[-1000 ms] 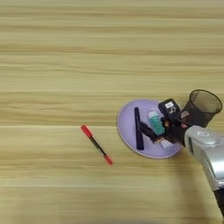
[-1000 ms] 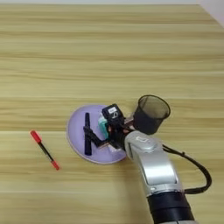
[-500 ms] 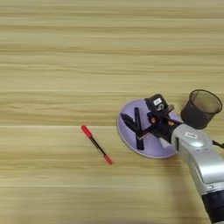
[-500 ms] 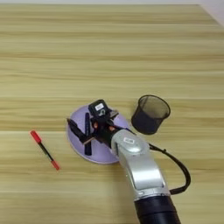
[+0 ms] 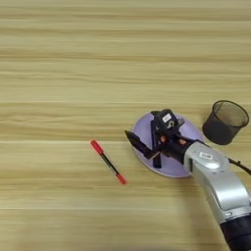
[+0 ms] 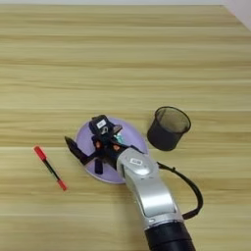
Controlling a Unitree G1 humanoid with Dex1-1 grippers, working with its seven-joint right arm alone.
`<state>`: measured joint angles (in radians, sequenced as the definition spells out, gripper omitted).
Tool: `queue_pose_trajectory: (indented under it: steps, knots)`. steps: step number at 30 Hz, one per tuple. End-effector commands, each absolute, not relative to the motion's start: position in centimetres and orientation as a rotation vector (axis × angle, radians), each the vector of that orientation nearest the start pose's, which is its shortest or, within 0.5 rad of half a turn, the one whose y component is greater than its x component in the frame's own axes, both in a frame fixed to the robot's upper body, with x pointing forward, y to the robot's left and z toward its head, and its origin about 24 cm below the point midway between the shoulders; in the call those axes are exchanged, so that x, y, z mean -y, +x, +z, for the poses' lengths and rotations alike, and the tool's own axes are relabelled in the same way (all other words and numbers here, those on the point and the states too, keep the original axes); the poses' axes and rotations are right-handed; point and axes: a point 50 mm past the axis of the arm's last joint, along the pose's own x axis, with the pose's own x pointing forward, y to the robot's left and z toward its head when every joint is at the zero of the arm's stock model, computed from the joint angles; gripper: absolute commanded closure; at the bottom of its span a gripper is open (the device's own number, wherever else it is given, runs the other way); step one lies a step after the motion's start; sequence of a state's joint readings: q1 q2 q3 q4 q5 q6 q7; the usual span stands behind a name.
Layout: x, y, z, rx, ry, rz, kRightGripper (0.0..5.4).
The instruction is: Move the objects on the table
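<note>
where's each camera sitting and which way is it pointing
Left eye view: on the head, looking down at the table; the right forearm enters bottom right, end effector over the purple plate.
Right eye view: same head, set slightly right; more of the forearm shows.
Both share the plate, red-capped pen and mesh cup.

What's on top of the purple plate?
On the purple plate lies a black pen, with a bit of teal peeking out. The right gripper and its arm hang over the plate and cover the rest.
</note>
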<state>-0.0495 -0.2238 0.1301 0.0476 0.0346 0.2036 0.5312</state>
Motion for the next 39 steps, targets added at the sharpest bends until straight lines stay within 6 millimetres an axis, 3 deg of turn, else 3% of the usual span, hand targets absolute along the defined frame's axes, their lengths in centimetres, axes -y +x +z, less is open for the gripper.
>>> queue_pose_trajectory:
  steps: [1,26,39]
  knots:
    - [13.1,25.6,3.6,-0.167,-0.182,0.672,0.02]
    - [10.3,22.8,1.9,-0.211,-0.183,0.839,0.02]
    - [10.0,22.3,1.2,-0.257,-0.178,0.866,0.02]
